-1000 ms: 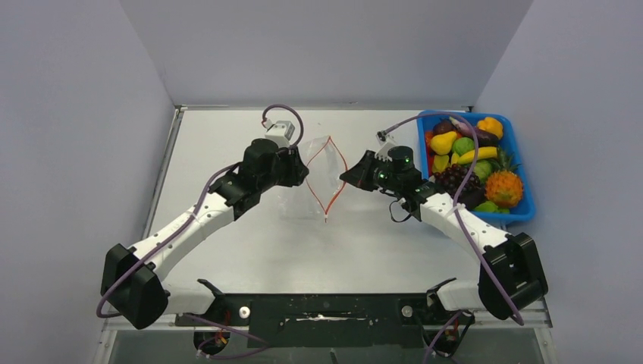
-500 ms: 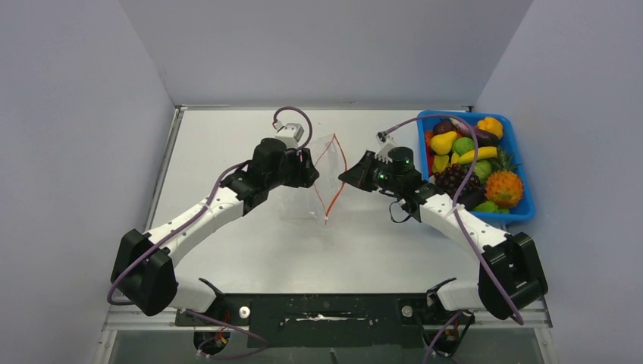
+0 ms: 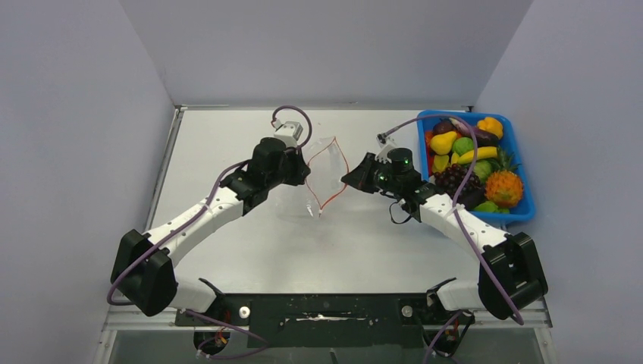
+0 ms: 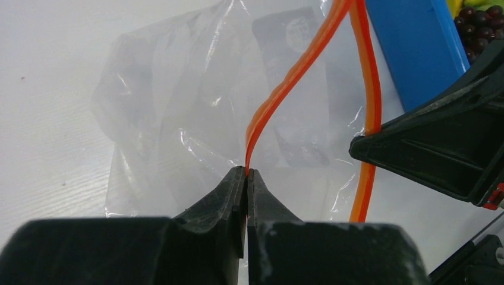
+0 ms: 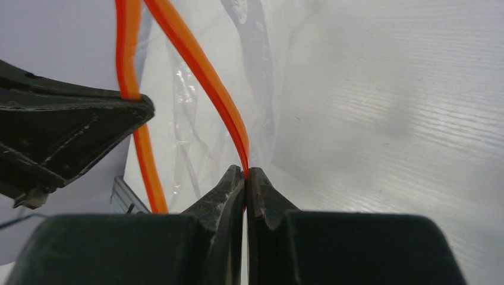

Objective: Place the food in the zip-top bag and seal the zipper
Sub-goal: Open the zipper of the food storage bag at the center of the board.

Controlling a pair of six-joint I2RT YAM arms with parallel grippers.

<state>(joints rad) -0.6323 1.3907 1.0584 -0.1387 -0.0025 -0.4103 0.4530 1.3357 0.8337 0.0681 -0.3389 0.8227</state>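
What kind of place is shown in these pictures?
Probably a robotics lab test cell: two robot arms bolted to a white table, plain grey walls closing it in, and toy food in a blue bin.

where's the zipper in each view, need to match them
Top external: the zipper is an open loop mid-table, between left gripper and right gripper.
Left wrist: the zipper climbs from the left gripper to top centre; its other strand runs down the right.
Right wrist: the zipper climbs from the right gripper to top left; its other strand runs down the left.
Shared landmark: the clear bag behind it.
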